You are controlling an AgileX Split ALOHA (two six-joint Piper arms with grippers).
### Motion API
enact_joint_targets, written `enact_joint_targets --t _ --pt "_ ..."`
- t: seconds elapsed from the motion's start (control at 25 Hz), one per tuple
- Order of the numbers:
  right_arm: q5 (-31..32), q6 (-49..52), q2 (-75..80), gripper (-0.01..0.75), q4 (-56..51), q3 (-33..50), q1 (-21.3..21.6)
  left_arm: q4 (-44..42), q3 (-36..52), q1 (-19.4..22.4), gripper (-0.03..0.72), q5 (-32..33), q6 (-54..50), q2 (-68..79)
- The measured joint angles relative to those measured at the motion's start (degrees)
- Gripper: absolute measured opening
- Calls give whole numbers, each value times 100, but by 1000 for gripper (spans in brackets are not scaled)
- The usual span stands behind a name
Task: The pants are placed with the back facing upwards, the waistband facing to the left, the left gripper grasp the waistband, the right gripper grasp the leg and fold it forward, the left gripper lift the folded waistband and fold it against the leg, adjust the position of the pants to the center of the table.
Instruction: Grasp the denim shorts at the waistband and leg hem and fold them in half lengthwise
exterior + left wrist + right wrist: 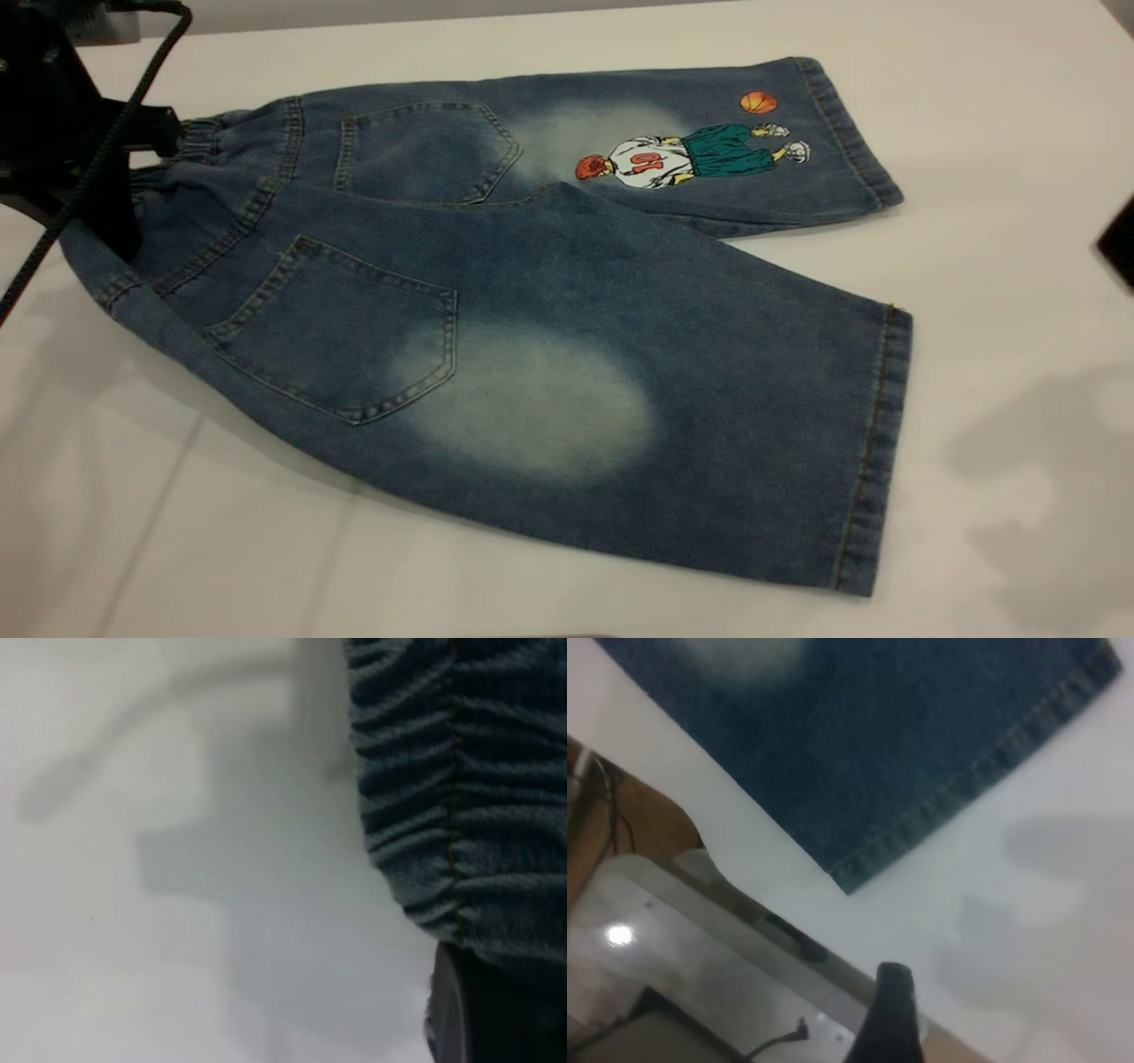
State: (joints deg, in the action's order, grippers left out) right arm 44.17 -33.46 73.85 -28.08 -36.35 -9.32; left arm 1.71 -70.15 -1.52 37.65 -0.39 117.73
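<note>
From the exterior view, the pants [496, 292] lay flat on the table [1001, 266], back up, waistband [190, 146] to the left. The leg [638, 416] with the pale oval patch lay nearest. The left gripper [146, 146] was at the waistband; it pinched the cloth. The right gripper [1118, 241] showed only at the right edge.

From the left wrist, the gathered waistband [452, 788] lay beside bare table [177, 904].

From the right wrist, the leg's hem corner [921, 806] lay on the table [1028, 904], well apart from one dark fingertip [893, 1010]; the gripper's state could not be told.

A black cable [84, 177] crosses the corner — brown floor [642, 828] beyond.
</note>
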Motion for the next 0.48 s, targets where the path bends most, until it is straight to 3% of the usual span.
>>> enact_joint_targets --t 0.28,0.48 --pt "-864 224 1083 564 10 -6 -1262 0 0 0 90 12 8 0" --pt "-1303 700 1932 564 17 -23 -1770 5 0 0 90 17 39 0"
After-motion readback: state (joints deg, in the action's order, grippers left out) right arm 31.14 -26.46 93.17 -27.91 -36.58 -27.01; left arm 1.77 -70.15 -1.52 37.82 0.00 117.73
